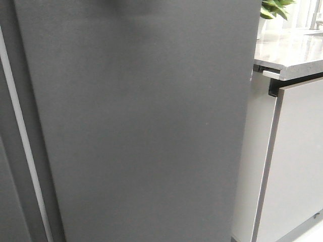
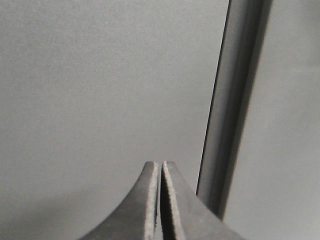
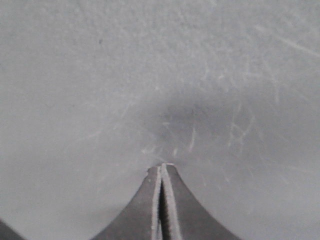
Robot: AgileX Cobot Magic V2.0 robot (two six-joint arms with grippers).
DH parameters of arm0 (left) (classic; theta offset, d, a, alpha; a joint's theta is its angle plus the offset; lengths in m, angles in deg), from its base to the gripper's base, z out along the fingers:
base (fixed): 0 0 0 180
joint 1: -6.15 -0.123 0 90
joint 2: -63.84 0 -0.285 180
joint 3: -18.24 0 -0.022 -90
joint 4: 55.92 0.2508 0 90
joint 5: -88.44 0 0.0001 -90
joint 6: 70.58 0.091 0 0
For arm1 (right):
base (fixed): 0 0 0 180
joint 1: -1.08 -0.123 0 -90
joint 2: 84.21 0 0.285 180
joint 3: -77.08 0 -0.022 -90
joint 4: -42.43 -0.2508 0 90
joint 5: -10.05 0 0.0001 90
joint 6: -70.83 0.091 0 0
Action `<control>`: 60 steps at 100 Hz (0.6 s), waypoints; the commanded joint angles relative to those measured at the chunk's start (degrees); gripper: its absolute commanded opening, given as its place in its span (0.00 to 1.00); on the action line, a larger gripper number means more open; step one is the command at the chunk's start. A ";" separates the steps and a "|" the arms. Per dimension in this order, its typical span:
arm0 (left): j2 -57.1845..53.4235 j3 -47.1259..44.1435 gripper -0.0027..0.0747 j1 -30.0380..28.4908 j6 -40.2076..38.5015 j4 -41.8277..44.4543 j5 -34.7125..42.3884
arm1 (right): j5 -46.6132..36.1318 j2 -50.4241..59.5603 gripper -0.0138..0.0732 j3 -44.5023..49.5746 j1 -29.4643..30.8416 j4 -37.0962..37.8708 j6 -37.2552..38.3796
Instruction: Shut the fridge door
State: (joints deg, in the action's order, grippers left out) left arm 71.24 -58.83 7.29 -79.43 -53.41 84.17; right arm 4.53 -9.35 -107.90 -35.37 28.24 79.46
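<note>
The fridge door is a tall matte dark grey slab that fills most of the front view and stands slightly tilted. A thin white strip shows along its left edge. Neither gripper shows in the front view. My right gripper is shut and empty, with its tips against a scuffed dark grey door face. My left gripper is shut and empty, close in front of a plain grey face, beside a vertical seam.
Another dark grey panel lies left of the white strip. Pale grey glossy cabinet fronts stand at the right under a light stone countertop. A green plant sits at the back of the countertop.
</note>
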 commanded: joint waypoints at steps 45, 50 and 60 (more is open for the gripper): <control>-1.29 -2.31 0.01 -0.02 -0.11 -0.36 4.76 | 6.60 21.83 0.08 6.47 8.93 2.39 -11.02; -1.29 -2.31 0.01 -0.02 -0.11 -0.36 4.76 | 6.72 24.59 0.08 8.88 10.43 2.70 -11.02; -1.29 -2.31 0.01 -0.02 -0.11 -0.36 4.76 | 6.72 29.58 0.08 13.56 13.24 2.96 -11.02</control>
State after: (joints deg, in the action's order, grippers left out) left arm 71.24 -58.83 7.29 -79.43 -53.41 84.17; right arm 14.67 14.18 -96.37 -24.51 30.14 69.28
